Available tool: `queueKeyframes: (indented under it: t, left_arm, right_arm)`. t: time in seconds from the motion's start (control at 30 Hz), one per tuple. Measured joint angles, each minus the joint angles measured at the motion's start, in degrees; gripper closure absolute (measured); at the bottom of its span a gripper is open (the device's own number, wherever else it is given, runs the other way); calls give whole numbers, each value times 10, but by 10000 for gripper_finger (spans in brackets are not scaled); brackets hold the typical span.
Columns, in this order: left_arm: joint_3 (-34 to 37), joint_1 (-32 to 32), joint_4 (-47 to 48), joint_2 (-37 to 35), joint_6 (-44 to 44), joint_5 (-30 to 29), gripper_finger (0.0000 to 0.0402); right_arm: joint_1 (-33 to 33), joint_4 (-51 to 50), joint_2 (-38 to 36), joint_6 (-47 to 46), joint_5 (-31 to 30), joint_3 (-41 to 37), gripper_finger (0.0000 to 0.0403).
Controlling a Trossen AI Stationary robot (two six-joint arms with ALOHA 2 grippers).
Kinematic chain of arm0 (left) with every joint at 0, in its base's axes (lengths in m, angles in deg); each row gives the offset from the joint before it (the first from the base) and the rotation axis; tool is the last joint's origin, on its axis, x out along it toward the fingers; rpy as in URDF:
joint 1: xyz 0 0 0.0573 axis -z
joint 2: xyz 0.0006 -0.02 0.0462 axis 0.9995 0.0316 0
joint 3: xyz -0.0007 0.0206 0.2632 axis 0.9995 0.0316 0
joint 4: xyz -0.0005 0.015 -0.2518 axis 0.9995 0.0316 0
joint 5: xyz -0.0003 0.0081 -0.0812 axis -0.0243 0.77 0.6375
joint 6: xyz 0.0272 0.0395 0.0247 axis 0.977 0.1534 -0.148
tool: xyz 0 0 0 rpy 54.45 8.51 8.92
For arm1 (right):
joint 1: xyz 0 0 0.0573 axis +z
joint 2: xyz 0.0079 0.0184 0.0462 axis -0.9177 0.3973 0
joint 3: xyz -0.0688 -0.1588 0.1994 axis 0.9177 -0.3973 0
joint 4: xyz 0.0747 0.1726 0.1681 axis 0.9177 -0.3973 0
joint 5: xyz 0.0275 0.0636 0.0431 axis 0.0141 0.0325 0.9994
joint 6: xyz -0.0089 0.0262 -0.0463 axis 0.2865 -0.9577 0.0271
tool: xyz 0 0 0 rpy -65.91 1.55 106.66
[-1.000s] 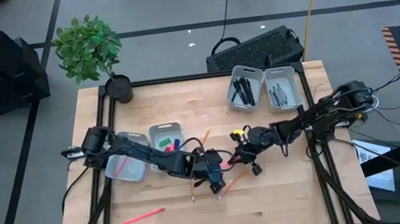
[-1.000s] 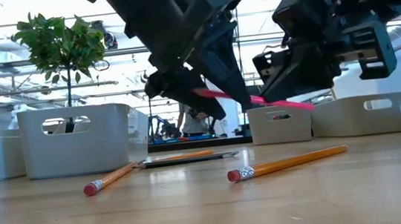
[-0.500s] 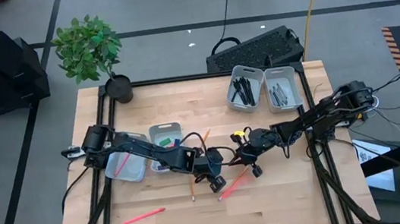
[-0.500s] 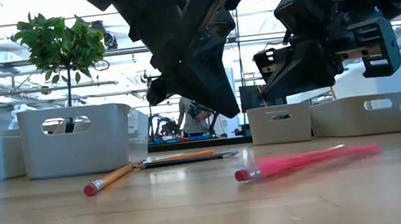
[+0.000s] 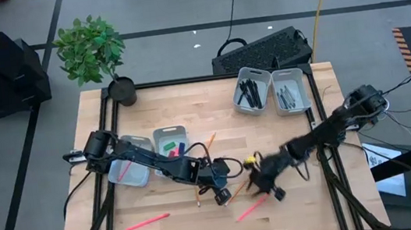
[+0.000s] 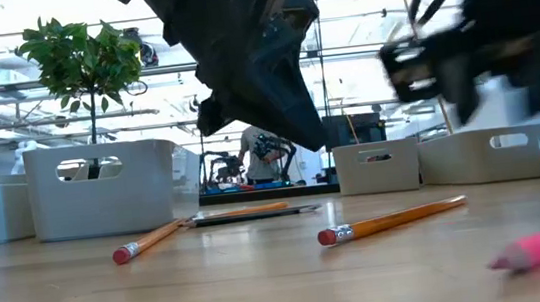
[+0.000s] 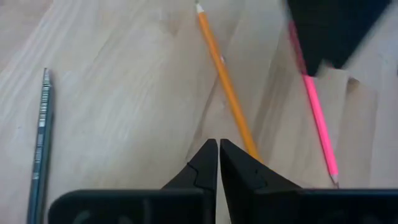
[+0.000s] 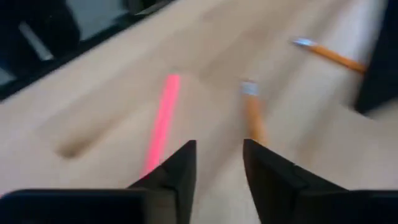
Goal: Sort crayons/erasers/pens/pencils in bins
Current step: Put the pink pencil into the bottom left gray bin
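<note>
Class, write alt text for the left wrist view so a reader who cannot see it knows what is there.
The left gripper, fingers shut and holding nothing, points over a wooden table at an orange pencil. A pink pencil lies beside it, and a dark grey pencil lies off to the other side.

Two pencils point(image 5: 249, 209) (lying apart) between both claws' arms.

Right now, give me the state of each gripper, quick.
Left gripper: fingers shut, holding nothing, over the thin orange wooden pencil.
Right gripper: fingers open, empty, above the table near the pink pencil.
</note>
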Motion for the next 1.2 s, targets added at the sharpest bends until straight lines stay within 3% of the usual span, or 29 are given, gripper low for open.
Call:
queueKeyframes:
  t: [0.13, 0.3, 0.47, 0.77, 1.0, 1.2]
  left_arm:
    - [0, 4, -19, 0, 16, -5, 380]
    - [0, 9, -37, 0, 26, -5, 378]
    - [0, 19, -51, 0, 39, -12, 337]
    - [0, 25, -44, 0, 21, -19, 243]
    - [0, 33, -43, 0, 7, -13, 232]
    - [0, 36, -42, 0, -5, -13, 231]
  right_arm:
    - [73, -9, 0, -47, -50, 18, 246]
    - [117, -22, 5, -109, -106, 18, 238]
    - [148, 14, 42, -119, -121, 18, 247]
    - [152, 144, 130, -135, -165, 17, 250]
    - [162, 245, 194, -137, -167, 17, 250]
    - [164, 302, 243, -151, -209, 17, 251]
